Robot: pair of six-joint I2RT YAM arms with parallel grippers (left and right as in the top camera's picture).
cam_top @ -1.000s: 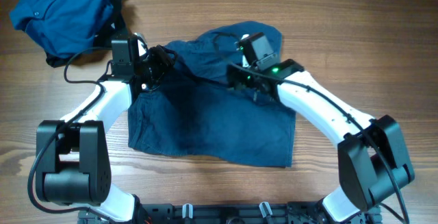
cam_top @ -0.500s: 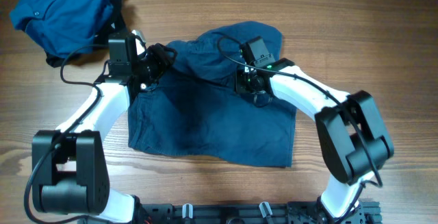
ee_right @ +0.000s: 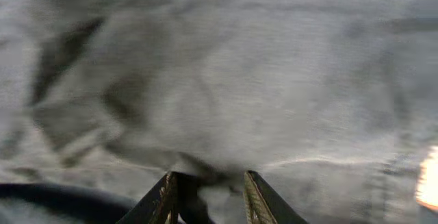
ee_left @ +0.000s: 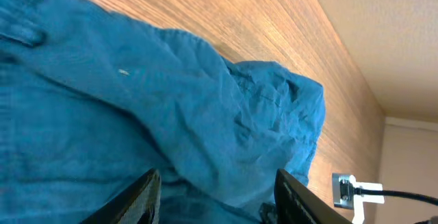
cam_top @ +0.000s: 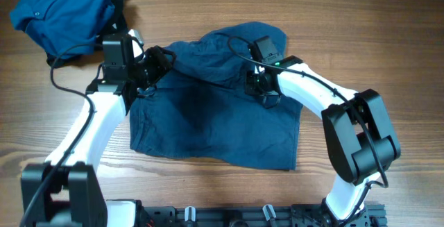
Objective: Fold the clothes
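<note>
The navy shorts point(cam_top: 208, 126) lie spread on the counter point(cam_top: 361, 32) (the blue shirt point(cam_top: 55, 12) sits heaped at its far left corner), and the step in hand seems to be taking hold along their rumpled far edge. The right jaws are still part open at a pucker of cloth; the left jaws, part open above the cloth, are empty. The next move calls for closing the right jaws on the cloth.

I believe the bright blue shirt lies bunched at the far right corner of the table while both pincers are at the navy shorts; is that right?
Not quite: the overhead view shows the bright blue shirt bunched at the far left corner of the table. The left pincer and right pincer are indeed at the navy shorts.
</note>
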